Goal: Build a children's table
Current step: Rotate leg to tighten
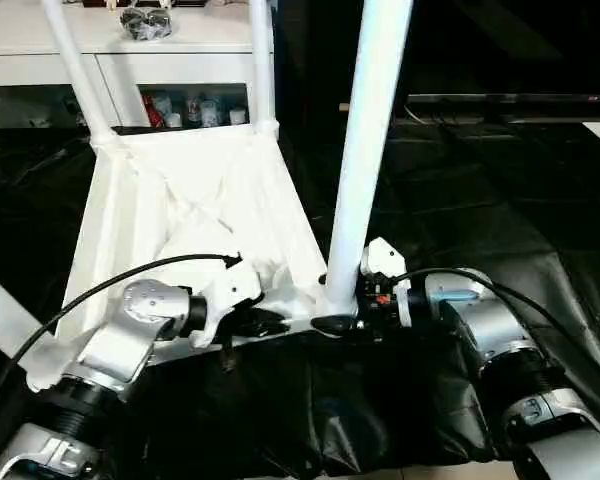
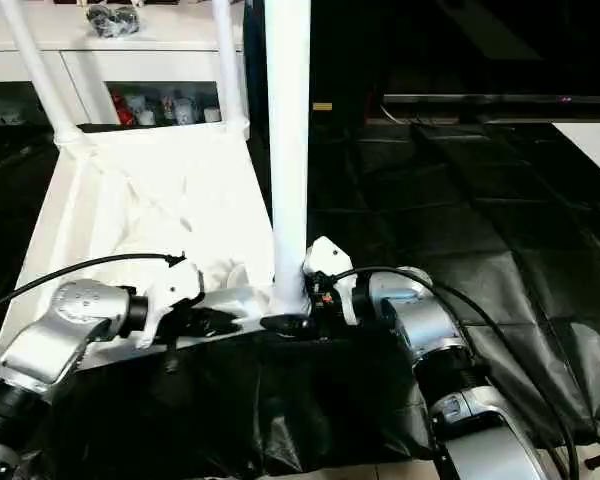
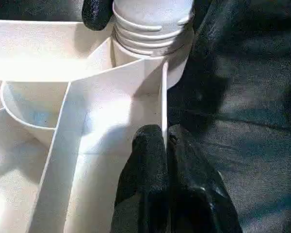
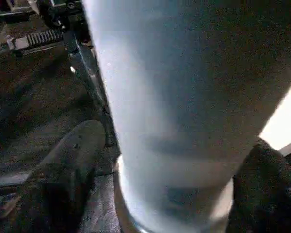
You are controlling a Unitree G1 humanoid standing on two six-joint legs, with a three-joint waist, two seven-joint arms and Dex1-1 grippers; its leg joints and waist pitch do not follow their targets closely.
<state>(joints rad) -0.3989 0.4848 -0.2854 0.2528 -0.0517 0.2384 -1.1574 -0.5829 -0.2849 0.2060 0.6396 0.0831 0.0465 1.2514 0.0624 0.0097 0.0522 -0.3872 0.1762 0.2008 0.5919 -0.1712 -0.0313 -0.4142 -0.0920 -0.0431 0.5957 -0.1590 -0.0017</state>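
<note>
The white plastic square tabletop (image 1: 180, 200) lies underside-up on black sheeting (image 1: 460, 200). The left gripper (image 3: 166, 145) pinches its rim wall; the right gripper's (image 1: 342, 322) fingers straddle the near white tapered tube leg (image 1: 365, 150) standing in its corner socket.

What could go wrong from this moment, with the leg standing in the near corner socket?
1. The leg shows thread rings above its socket, so it may not be fully seated and could lean or come loose.
2. The right gripper has its fingers on both sides of the leg with a visible gap, so it may slip when turning.
3. The left gripper pinches only a thin rib of the tabletop; the tabletop could shift on the black sheet.
</note>
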